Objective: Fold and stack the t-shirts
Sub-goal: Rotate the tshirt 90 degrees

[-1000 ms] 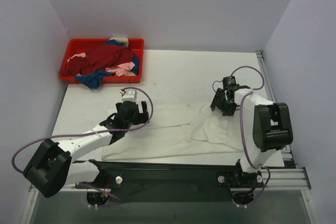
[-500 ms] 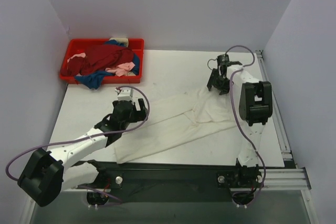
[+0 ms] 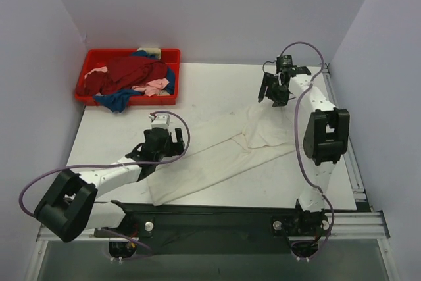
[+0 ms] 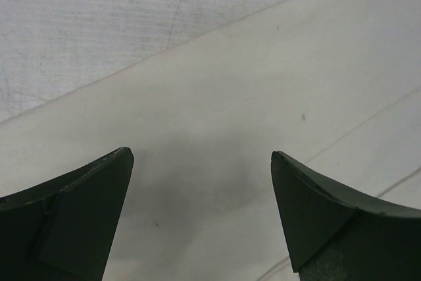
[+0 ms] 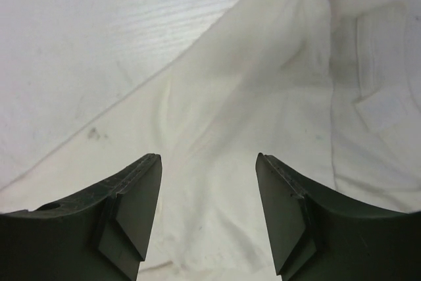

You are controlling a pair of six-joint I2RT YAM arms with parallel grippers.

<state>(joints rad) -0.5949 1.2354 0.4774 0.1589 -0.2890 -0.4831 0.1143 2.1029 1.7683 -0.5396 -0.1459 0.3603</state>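
Right wrist, cream-white t-shirt (image 5: 263,97) beneath right gripper (image 5: 207,159)

The cream-white t-shirt (image 3: 217,159) is showing soft, matt, creased cloth on the table (image 3: 217,90), whose white top is looking matt and finely grained, the red tray (image 3: 118,51) on it looking smooth plastic.

Robot lab cell: plain walls (image 3: 210,11) round white table (image 3: 217,90), alu rail (image 3: 358,224).

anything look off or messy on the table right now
The cream-white t-shirt lies askew, bunched into a diagonal band across the table instead of flat. In the red tray the other shirts sit in a crumpled heap, and the blue one spills over its near rim.
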